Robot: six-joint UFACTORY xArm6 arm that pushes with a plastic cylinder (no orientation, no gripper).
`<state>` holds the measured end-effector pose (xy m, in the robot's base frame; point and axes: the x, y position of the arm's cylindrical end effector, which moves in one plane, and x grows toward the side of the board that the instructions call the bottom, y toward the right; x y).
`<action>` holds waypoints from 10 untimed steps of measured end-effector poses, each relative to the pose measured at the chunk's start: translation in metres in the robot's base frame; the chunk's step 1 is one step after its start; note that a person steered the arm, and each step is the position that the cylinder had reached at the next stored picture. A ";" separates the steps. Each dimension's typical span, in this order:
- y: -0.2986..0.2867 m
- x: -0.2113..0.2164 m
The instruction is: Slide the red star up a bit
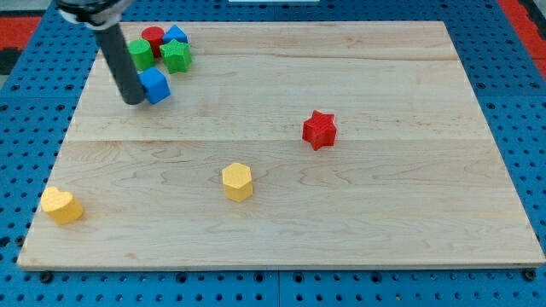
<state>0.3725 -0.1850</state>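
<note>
The red star (320, 130) lies on the wooden board (384, 213), right of the middle. My tip (133, 101) rests on the board at the upper left, far to the left of the star. It touches the left side of a blue cube (155, 85).
A cluster sits at the board's top left: a red cylinder (153, 37), a blue block (176, 35), a green block (141, 54) and a green star (177, 55). A yellow hexagon (238, 182) lies near the middle bottom. A yellow heart (61, 205) lies at the bottom left.
</note>
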 end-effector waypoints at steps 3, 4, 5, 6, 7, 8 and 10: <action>0.045 -0.049; 0.148 -0.040; 0.280 -0.050; 0.359 0.020; 0.311 0.082; 0.181 0.073; 0.180 0.074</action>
<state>0.4461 -0.0052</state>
